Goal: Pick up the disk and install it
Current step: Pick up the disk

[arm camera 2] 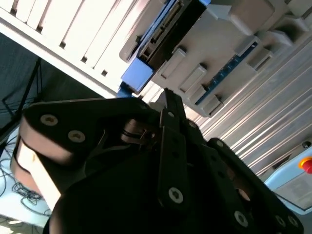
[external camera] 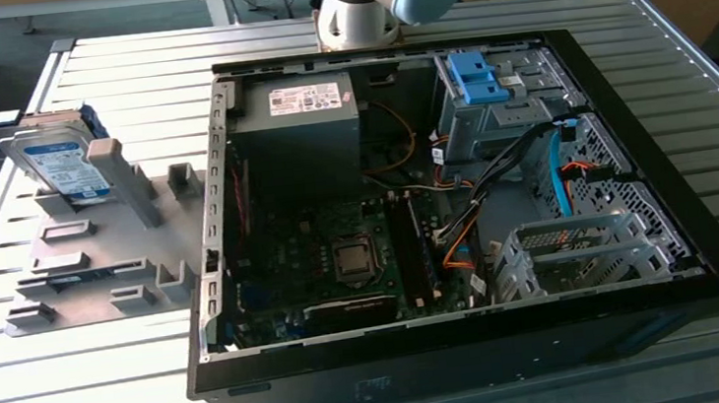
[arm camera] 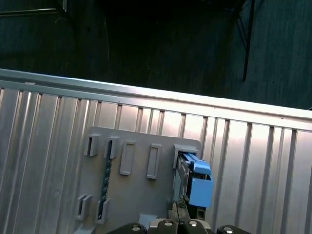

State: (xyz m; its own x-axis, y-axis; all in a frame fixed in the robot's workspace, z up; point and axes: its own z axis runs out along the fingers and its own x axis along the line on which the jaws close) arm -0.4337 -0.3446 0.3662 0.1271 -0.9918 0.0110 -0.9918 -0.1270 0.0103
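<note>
End effector (arm camera 2: 170,105) (matte black) faces the flat, blue-framed disk (external camera: 63,163).

— Where do we find the disk (external camera: 56,163)?

— At the exterior view's left, standing on edge in a slot of the grey holder plate (external camera: 87,252). It leans back slightly, with its white-and-blue label towards us.

— And its looks?

— We see a flat silver drive with a bright blue carrier frame along its sides. In both wrist views the disk (arm camera: 194,183) (arm camera 2: 138,75) appears edge-on, its blue frame end nearest.
</note>
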